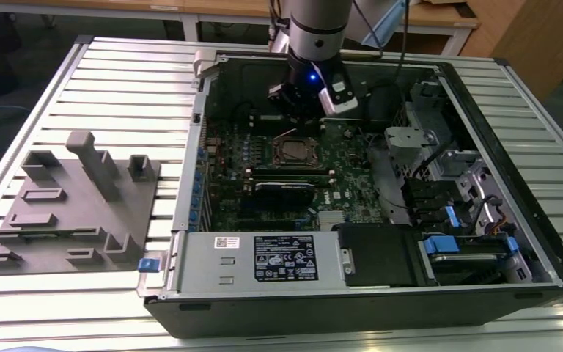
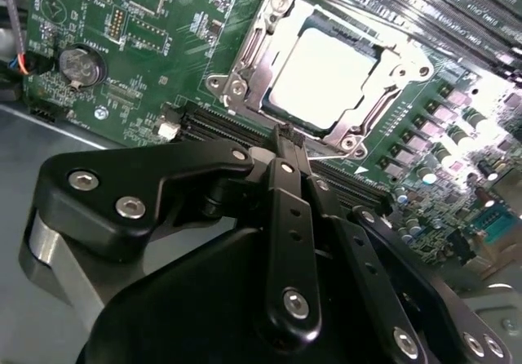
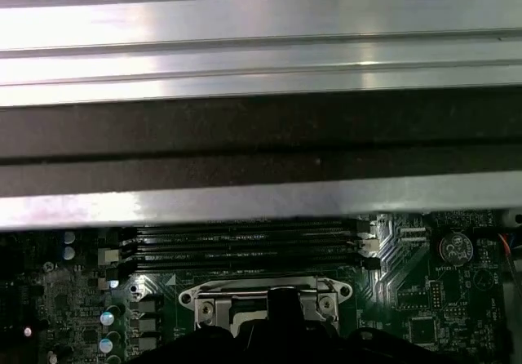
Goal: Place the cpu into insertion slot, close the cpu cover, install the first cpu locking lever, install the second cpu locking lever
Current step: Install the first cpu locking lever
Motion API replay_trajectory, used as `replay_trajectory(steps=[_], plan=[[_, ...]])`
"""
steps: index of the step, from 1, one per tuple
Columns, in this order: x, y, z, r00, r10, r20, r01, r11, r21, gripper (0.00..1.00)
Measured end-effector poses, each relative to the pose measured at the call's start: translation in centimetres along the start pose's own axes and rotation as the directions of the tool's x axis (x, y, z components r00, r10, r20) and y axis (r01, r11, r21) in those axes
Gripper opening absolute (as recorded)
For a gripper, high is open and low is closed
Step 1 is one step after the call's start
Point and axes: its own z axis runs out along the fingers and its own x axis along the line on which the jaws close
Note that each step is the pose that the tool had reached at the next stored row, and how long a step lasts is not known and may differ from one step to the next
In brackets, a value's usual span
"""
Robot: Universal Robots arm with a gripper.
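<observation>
The cpu [image 2: 326, 74] lies flat in the insertion slot [image 1: 293, 152] on the green motherboard [image 1: 345, 172], its pale metal top showing. The silver cpu cover [image 2: 245, 50] lies down around it as a frame; its edge [image 3: 204, 297] also shows in the first wrist view. A thin locking lever [image 1: 284, 135] slants up from the slot's far corner in the exterior view. My gripper [image 2: 286, 134] hangs just beside the slot's edge, its black fingers [image 2: 289, 209] pressed together with nothing seen between them. In the exterior view the gripper [image 1: 304, 117] stands just beyond the slot.
The motherboard sits inside an open computer case [image 1: 516, 183] on a slatted table. Long black memory slots [image 3: 245, 246] run beside the socket. A coin battery [image 2: 79, 64], a power supply [image 1: 262, 257] and a grey fixture plate [image 1: 67, 205] at the exterior view's left are nearby.
</observation>
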Motion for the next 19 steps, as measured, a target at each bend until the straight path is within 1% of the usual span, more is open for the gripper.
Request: replay_trajectory(steps=[1,2,5,8,9,11,12,14,19], plan=[[0.05,-0.08,0.01,1.0,0.001,0.0,-0.001,1.0,-0.0012,0.11],[0.07,-0.17,0.0,1.0,0.001,-0.0005,-0.001,1.0,-0.0059,0.11],[0.05,-0.46,-0.02,1.0,0.002,-0.0026,-0.002,0.9992,-0.0401,0.11],[0.04,-0.75,-0.05,1.0,0.003,-0.0052,-0.003,0.997,-0.077,0.11],[0.03,-0.85,-0.06,1.0,0.003,-0.0058,-0.004,0.9962,-0.0873,0.11],[0.02,-1.04,-0.08,1.0,0.003,-0.0068,-0.004,0.9949,-0.1012,0.11],[0.03,-1.13,-0.08,1.0,0.004,-0.0071,-0.004,0.9944,-0.1055,0.11],[0.03,-1.31,-0.1,1.0,0.004,-0.0075,-0.004,0.9938,-0.1114,0.11],[0.23,-1.76,-0.12,1.0,0.004,-0.0079,-0.005,0.993,-0.1184,0.11]])
